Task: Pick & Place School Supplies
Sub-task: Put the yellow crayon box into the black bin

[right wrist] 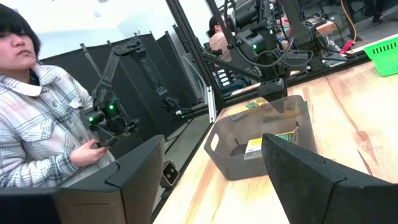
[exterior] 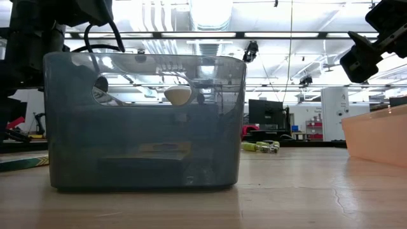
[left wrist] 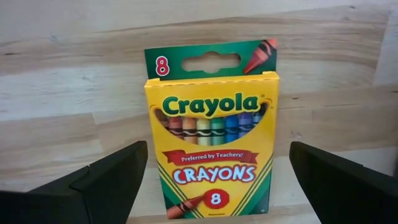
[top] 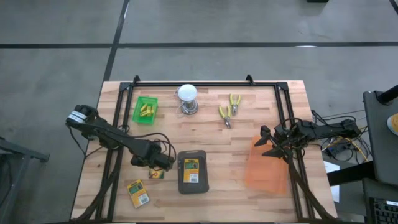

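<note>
Your wooden table [top: 205,134] carries, largest first, the orange bin at the right and the dark translucent bin [top: 192,172] near the front middle. One crayon box [top: 191,171] lies flat inside the dark bin. A small green basket [top: 145,110] at the back left holds short yellow stick pieces [top: 147,111]. A white round bulb on a metal base [top: 187,98] stands at the back centre, with yellow-handled pliers [top: 229,110] beside it.

Your left gripper [top: 163,164] sits low just left of the dark bin. Its jaws are spread wide and hold nothing. A second crayon box [left wrist: 212,134] lies flat on the wood straight ahead of them, centred in the gap, with neither finger touching it. A third crayon box [top: 138,193] lies at the front left corner, apart from both arms.

Your right gripper [top: 266,142] hangs above the orange bin's back edge, jaws wide apart and empty, well away from all three boxes.
</note>
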